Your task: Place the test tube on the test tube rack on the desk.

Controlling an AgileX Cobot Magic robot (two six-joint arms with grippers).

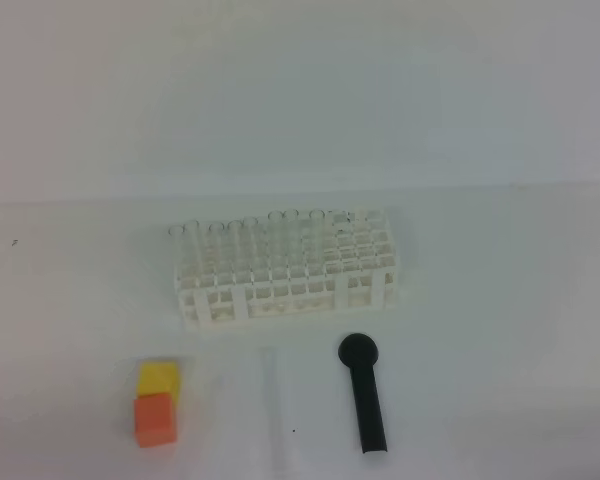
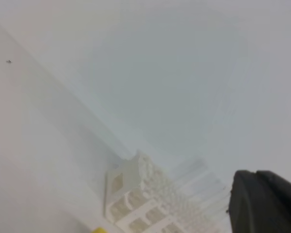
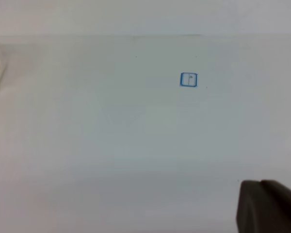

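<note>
Glass test tube [image 1: 271, 400] lay flat on the desk [image 1: 500, 330], just in front of the test tube rack [image 1: 285, 265], between the cubes and a black round-headed stick [image 1: 364, 392], waiting for pickup. Both grippers were clenched empty, away from everything.

Matt, smooth white desk [image 1: 500, 330]. White plastic test tube rack [image 1: 285, 270] holding clear, glassy tubes, with a faint, clear, colourless test tube [image 1: 270, 395] lying in front. Matt black stick [image 1: 365, 395]; dull, foam-like yellow cube [image 1: 159, 378] and orange cube [image 1: 155, 418].
</note>
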